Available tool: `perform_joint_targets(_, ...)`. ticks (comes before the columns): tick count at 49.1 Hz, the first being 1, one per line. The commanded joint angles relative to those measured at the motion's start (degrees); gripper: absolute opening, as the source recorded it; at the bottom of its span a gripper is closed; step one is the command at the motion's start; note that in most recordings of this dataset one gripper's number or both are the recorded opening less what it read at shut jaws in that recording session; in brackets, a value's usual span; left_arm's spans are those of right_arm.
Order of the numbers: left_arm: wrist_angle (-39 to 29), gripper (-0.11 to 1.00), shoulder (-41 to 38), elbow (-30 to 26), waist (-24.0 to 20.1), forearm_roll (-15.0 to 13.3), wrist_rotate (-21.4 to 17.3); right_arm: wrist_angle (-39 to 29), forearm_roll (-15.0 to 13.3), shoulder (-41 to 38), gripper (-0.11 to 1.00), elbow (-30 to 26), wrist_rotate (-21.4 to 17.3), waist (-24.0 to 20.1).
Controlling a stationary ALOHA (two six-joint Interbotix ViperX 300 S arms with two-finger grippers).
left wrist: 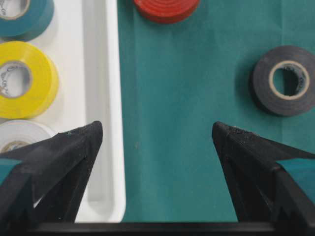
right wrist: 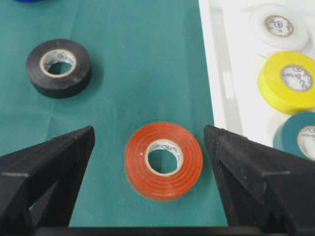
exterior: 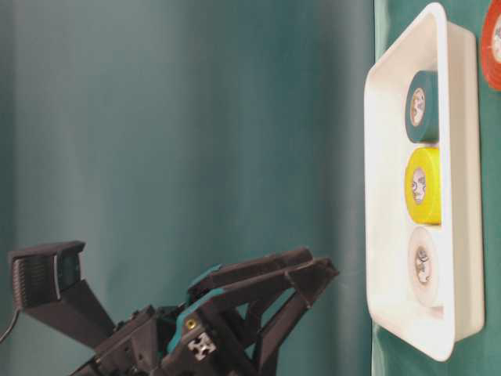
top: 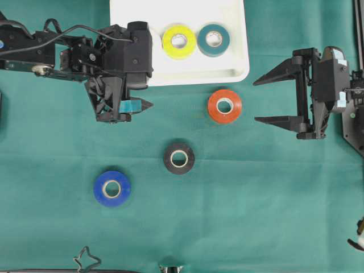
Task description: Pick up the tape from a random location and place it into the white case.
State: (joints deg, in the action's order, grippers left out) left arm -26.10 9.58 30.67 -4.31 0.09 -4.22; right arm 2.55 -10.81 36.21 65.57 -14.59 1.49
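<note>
The white case [top: 227, 73] lies at the back middle and holds a yellow tape [top: 179, 41], a teal tape [top: 214, 40] and a white tape [left wrist: 19, 132]. On the green cloth lie a red tape [top: 224, 106], a black tape [top: 179, 158] and a blue tape [top: 112, 188]. My left gripper [left wrist: 157, 130] is open and empty. It straddles the case's near left rim, one finger over the case and the other over the cloth. My right gripper [top: 255, 102] is open just right of the red tape [right wrist: 163, 160], which lies between and ahead of its fingers, untouched.
Green cloth covers the table. The left arm's body [top: 122, 54] overhangs the case's left end and hides the white roll from above. A bent metal wire shape [top: 86, 259] lies at the front edge.
</note>
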Motion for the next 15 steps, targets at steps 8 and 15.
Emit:
perform_joint_targets(8,2.99,0.99,5.27,1.58,0.18,-0.18,0.00,-2.20,0.00,3.87,0.88,-1.58,0.09,0.00)
perform_joint_targets(15,6.94,0.99,8.17,4.31,0.70,-0.26,0.09,-3.34,0.00,6.94,0.88,-1.41,0.09,0.09)
